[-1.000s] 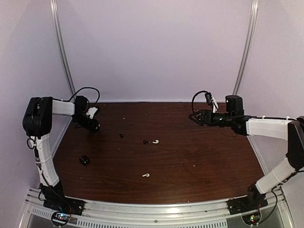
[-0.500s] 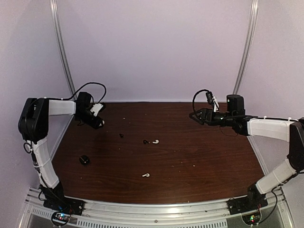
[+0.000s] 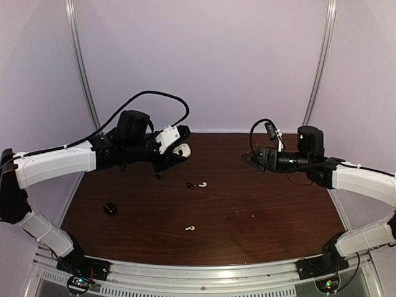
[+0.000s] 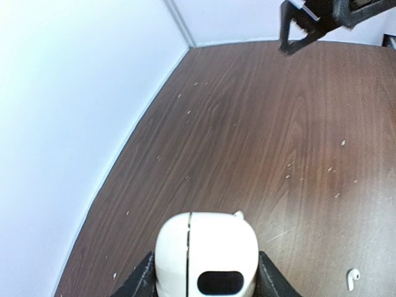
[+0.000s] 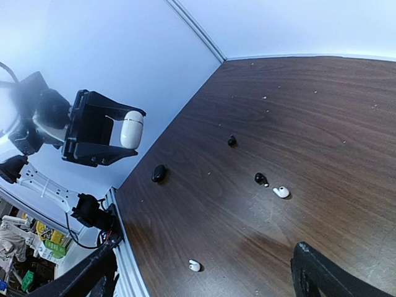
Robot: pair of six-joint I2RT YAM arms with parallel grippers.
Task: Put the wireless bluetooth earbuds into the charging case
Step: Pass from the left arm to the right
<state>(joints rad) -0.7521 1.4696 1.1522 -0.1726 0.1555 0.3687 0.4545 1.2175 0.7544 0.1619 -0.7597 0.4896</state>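
1. The white charging case (image 4: 206, 250) is gripped by the closed left pincer (image 3: 178, 153) above the bench (image 3: 266, 210); its lid appears shut.
2. The right pincer (image 3: 249, 159) is spread wide, and nothing is held in it.
3. A white earbud (image 3: 203, 184), a second white earbud (image 3: 190, 228), a black earbud (image 5: 260, 179) and a second black earbud (image 5: 232, 141) are seen loose on the bench, well apart from the case.
4. No insertion is judged done; all four are left.
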